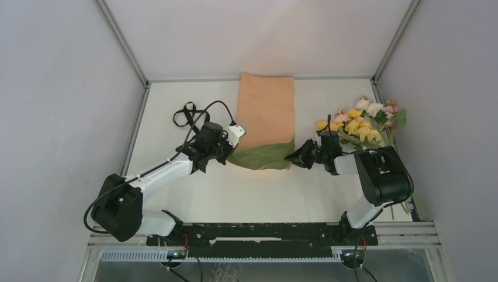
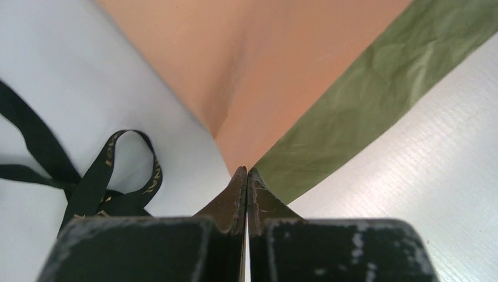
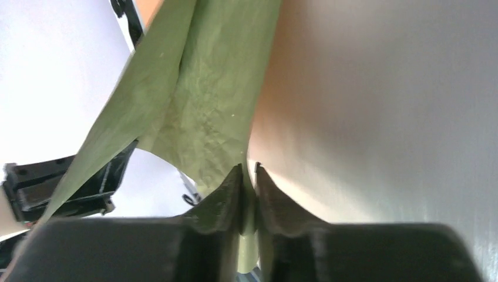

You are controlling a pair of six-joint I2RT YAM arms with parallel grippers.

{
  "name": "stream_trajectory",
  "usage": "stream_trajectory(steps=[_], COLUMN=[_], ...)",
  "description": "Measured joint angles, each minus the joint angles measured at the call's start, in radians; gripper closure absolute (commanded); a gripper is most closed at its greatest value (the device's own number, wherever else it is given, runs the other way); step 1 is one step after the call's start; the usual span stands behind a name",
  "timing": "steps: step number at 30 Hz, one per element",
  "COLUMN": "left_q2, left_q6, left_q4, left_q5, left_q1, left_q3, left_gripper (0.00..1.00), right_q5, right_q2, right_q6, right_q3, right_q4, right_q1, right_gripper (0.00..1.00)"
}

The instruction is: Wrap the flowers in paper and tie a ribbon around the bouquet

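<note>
The paper (image 1: 265, 108) lies mid-table, peach-orange face up, with an olive green band along its near edge. My left gripper (image 1: 239, 140) is shut on the paper's near left corner; in the left wrist view the peach and green sides (image 2: 235, 64) run creased into its tips (image 2: 247, 170). My right gripper (image 1: 289, 157) is shut on the near right corner, with green paper (image 3: 205, 88) pinched between its fingers (image 3: 248, 167) and lifted. The flowers (image 1: 361, 123), pink, yellow and white, lie at the far right. The black ribbon (image 1: 187, 114) (image 2: 88, 182) lies looped left of the paper.
Grey walls with metal frame rails (image 1: 135, 126) close in the white table on the left, back and right. The flowers' stems run down along the right edge beside the right arm's base (image 1: 382, 176).
</note>
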Motion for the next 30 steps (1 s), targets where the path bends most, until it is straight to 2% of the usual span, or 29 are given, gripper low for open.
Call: stream_trajectory(steps=[1,8,13,19,21,25,26,28,30], left_q2=[0.0,0.0,-0.006,-0.113,-0.13,-0.131,-0.131,-0.131,-0.131], left_q6=[-0.006,-0.051,-0.103,-0.183,-0.202,-0.225,-0.223,-0.227,-0.221], left_q4=[-0.005,-0.035,-0.049,-0.023,-0.01,-0.004,-0.005,-0.019,-0.038], left_q5=[0.008,0.102,0.189,0.338,0.395,0.474,0.485,0.506,0.508], left_q1=[0.016,0.162,0.324,0.543,0.6,0.669,0.678,0.699,0.713], left_q3=[0.001,0.001,0.002,0.001,0.001,-0.011,-0.016,-0.027,-0.029], left_gripper=[1.0,1.0,1.0,1.0,0.96,0.52,0.45,0.35,0.3], right_q5=[0.0,0.02,0.133,0.354,0.417,0.549,0.583,0.625,0.654], right_q2=[0.0,0.0,-0.031,-0.117,-0.14,-0.173,-0.186,-0.211,-0.257], right_q6=[0.006,-0.017,-0.14,-0.323,-0.38,-0.463,-0.478,-0.486,-0.478], right_q3=[0.0,0.056,0.348,0.686,0.753,0.821,0.821,0.808,0.754], right_q4=[0.002,-0.047,-0.273,-0.526,-0.594,-0.733,-0.775,-0.835,-0.868], right_q1=[0.0,0.055,0.211,0.386,0.443,0.545,0.567,0.592,0.597], right_gripper=[1.0,1.0,1.0,1.0,1.0,1.0,1.0,1.0,1.0])
